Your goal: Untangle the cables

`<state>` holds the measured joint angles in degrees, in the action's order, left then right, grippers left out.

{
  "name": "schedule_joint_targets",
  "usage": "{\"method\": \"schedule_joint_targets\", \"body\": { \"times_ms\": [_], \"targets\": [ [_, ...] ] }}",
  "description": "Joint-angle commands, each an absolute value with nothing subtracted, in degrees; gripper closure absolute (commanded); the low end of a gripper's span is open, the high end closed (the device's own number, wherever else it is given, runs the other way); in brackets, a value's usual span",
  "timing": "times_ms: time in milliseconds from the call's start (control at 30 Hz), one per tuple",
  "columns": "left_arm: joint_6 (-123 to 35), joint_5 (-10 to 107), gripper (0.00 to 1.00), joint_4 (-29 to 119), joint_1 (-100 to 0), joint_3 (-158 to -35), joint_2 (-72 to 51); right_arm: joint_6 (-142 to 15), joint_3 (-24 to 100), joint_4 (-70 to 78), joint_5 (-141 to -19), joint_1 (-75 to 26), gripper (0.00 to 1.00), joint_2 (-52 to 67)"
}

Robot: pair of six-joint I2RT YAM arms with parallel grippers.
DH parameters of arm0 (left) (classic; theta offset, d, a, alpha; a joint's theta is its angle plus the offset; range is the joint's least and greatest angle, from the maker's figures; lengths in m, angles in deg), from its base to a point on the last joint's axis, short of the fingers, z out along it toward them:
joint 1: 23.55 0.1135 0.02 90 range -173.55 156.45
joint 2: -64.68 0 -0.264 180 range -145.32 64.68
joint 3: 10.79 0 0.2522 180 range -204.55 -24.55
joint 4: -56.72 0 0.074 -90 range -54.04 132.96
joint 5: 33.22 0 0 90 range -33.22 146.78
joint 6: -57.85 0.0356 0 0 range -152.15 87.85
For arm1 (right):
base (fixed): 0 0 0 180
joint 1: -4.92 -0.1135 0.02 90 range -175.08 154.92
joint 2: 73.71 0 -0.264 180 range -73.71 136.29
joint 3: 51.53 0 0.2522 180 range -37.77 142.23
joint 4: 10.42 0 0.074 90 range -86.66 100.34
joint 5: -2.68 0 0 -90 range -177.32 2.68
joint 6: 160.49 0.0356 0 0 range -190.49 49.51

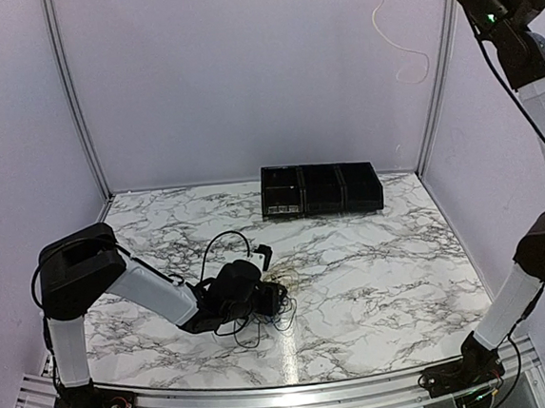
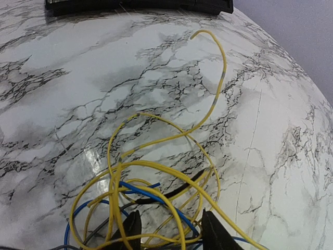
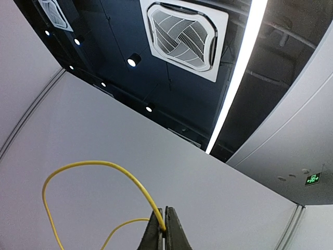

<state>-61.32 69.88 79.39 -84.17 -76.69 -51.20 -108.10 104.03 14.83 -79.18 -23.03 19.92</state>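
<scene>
Cables: thin, light, limp, probably springy and snag-prone. Yellow cable point(image 2: 208, 112), blue cable point(image 2: 151, 191) and black cable point(image 2: 182, 183) tangled on bench point(image 2: 78, 78), between fingers of half-open left end effector point(image 2: 170, 224), apparently nothing clamped. Right end effector point(image 3: 165, 221) raised high, pinched shut on yellow strand point(image 3: 104, 165). Best hold: free yellow end point(image 2: 197, 33).

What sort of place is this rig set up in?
Probably a lab test cell inside an office-type building: plain panel walls on aluminium posts around a marble-pattern table; overhead, a ceiling air-conditioning cassette and green exit sign.
</scene>
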Motion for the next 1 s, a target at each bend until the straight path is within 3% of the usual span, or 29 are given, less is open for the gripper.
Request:
{"method": "schedule_joint_targets", "body": {
  "times_ms": [0, 400, 633, 800, 967],
  "targets": [
    [-60.1, 70.0, 0.55, 75.8, -84.6, -73.4, -46.6, -111.1, 104.2, 12.7, -82.0, -22.9, 1.00, 19.5],
    [-53.0, 67.4, 0.39, 73.0, -85.2, -67.5, -19.2, -112.5, 86.4, 20.3, -81.4, -22.9, 1.00, 18.9],
    [-48.0, 79.2, 0.36, 56.6, -85.1, -68.6, -9.3, -110.5, 79.9, 23.1, -79.2, -22.9, 1.00, 21.9],
    [-48.0, 94.9, 0.32, 35.1, -84.9, -75.9, -7.4, -109.9, 77.7, 23.4, -79.0, -22.7, 1.00, 26.0],
    [-44.5, 100.6, 0.18, 28.7, -81.9, -75.0, -4.8, -108.7, 78.5, 21.3, -78.7, -21.8, 1.00, 31.5]
  ]
}}
